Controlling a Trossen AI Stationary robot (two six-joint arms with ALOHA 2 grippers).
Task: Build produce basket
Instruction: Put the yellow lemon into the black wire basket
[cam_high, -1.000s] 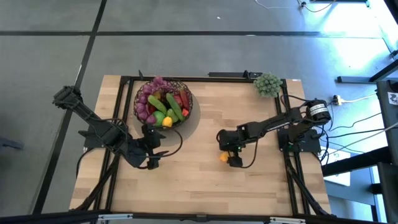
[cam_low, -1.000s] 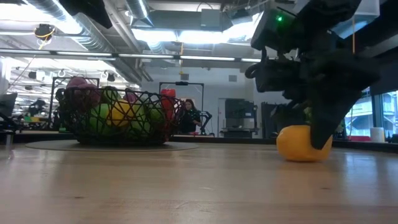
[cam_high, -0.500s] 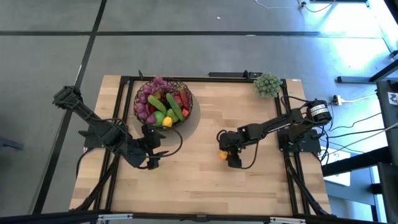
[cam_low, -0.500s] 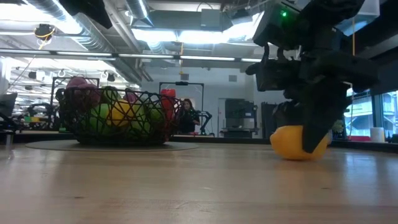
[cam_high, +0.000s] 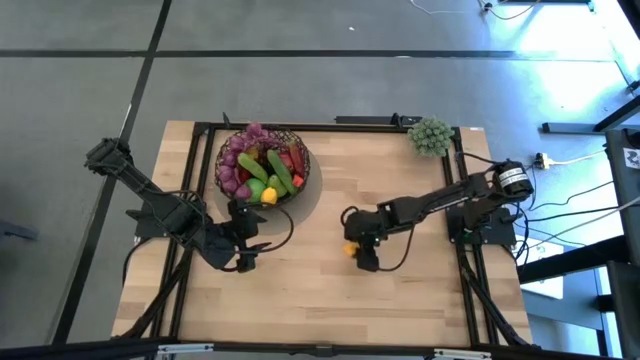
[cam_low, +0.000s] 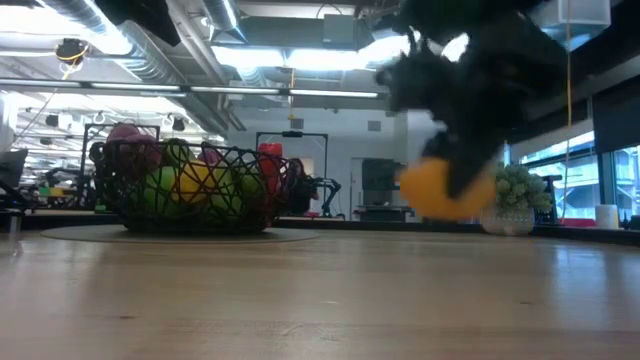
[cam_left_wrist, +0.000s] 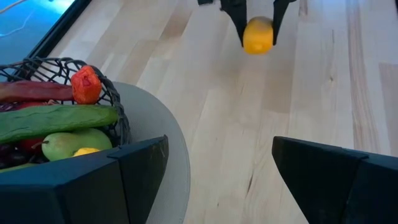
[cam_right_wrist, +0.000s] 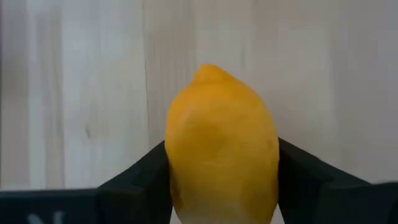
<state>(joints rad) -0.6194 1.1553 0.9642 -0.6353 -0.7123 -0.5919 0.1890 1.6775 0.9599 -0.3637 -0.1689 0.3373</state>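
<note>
Low view: right claw (cam_low: 450, 185) grips lemon (cam_low: 440, 190) above table (cam_low: 320, 300).

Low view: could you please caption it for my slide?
Right gripper lifts a yellow lemon off the wooden table, beside the filled dark wire basket.

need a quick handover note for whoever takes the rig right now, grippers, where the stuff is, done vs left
Right gripper: shut on the lemon, lifted clear of the table mid-table, to the right of the basket.
Left gripper: open and holding nothing, parked just in front of the basket.
Basket: at the table's far left, already holding purple grapes, a cucumber, a red pepper and other produce.
Done: most produce is loaded and the lemon is picked up.
Left: carry the lemon over the basket and release it. No other loose produce shows on the table. The bushy green clump at the far right corner stays.
</note>
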